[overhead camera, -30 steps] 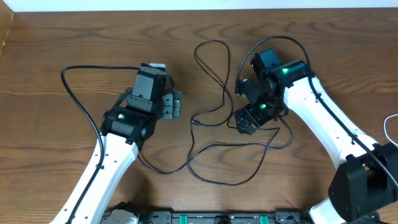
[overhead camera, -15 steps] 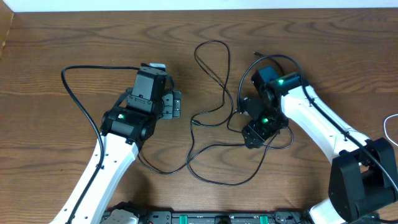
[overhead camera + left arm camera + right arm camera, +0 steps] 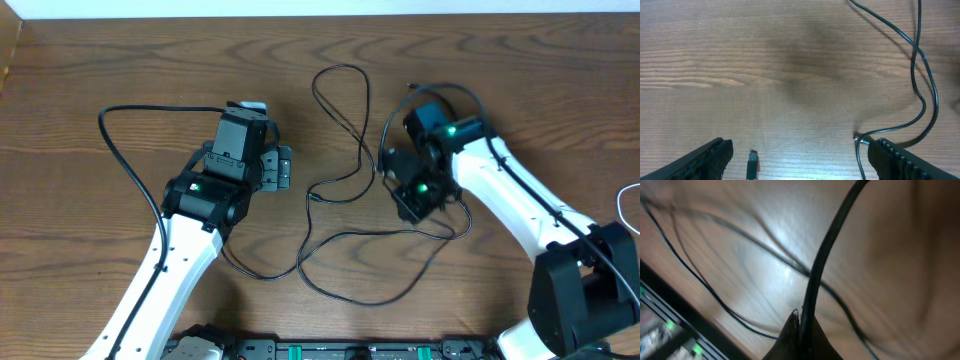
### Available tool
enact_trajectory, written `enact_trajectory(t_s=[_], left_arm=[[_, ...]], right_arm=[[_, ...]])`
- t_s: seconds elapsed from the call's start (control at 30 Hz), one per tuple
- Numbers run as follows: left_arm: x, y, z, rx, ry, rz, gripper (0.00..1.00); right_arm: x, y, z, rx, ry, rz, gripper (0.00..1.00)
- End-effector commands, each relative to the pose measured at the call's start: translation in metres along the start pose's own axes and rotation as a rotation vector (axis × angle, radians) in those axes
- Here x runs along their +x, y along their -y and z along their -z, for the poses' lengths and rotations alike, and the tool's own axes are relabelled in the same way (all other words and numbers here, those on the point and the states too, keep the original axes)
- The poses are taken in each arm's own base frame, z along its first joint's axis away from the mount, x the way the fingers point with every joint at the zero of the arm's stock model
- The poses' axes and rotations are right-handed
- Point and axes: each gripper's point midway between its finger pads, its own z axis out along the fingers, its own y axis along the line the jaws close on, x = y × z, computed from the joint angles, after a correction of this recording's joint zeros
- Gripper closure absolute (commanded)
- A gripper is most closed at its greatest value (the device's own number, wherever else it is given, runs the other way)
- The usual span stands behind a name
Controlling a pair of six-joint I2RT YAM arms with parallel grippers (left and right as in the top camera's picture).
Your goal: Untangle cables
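Thin black cables (image 3: 335, 190) lie in tangled loops on the wooden table between the arms. My right gripper (image 3: 408, 198) sits at the right side of the tangle. In the right wrist view it (image 3: 802, 330) is shut on a black cable (image 3: 827, 250) that runs up from between the fingertips, with more strands (image 3: 705, 285) blurred on the table below. My left gripper (image 3: 285, 168) is open just left of the loops. In its wrist view the left gripper (image 3: 805, 165) has a black USB plug (image 3: 753, 164) and a metal-tipped plug (image 3: 858, 139) lying between the fingers, touching neither.
A loop of white cable (image 3: 628, 200) shows at the table's right edge. A thicker black robot cable (image 3: 125, 150) arcs left of the left arm. The table's far edge (image 3: 320, 14) runs along the top, and a black rail (image 3: 330, 350) along the front.
My right gripper has closed from open onto a black cable and come down slightly and toward the front. The loops near it moved a little. The left arm has not moved.
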Motion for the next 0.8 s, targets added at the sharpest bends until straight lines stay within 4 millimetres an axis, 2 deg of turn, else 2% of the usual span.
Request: enact_trajectory(t_s=[0.0, 0.13, 0.17, 0.27, 0.33, 0.47, 0.5, 0.6, 0.67, 0.77], left_arm=[[-0.006, -0.003, 0.003, -0.010, 0.015, 0.022, 0.09], [-0.006, -0.003, 0.003, -0.010, 0.014, 0.022, 0.09], [-0.006, -0.003, 0.003, -0.010, 0.014, 0.022, 0.09], [-0.006, -0.003, 0.003, -0.010, 0.014, 0.022, 0.09], [-0.006, -0.003, 0.003, -0.010, 0.015, 0.022, 0.09], [-0.006, -0.003, 0.003, -0.010, 0.014, 0.022, 0.09], [-0.006, -0.003, 0.003, -0.010, 0.014, 0.022, 0.09], [-0.006, -0.003, 0.003, -0.010, 0.014, 0.022, 0.09], [-0.006, -0.003, 0.003, -0.010, 0.015, 0.022, 0.09], [-0.006, -0.003, 0.003, -0.010, 0.014, 0.022, 0.09]], right_arm=[[-0.043, -0.008, 0.056, 0.021, 0.180, -0.033, 0.99], [-0.075, -0.023, 0.121, 0.045, 0.350, 0.009, 0.99], [-0.083, -0.028, 0.143, 0.059, 0.408, 0.031, 0.99], [-0.096, -0.039, 0.198, 0.115, 0.556, 0.078, 0.99], [-0.098, -0.039, 0.231, 0.189, 0.636, 0.088, 0.99], [-0.091, -0.026, 0.292, 0.387, 0.779, 0.029, 0.99], [-0.084, -0.020, 0.317, 0.469, 0.839, -0.015, 0.99], [-0.068, -0.008, 0.355, 0.624, 0.933, -0.089, 0.99], [-0.055, 0.002, 0.375, 0.727, 0.968, -0.142, 0.99], [-0.038, 0.016, 0.394, 0.828, 0.994, -0.232, 0.99]])
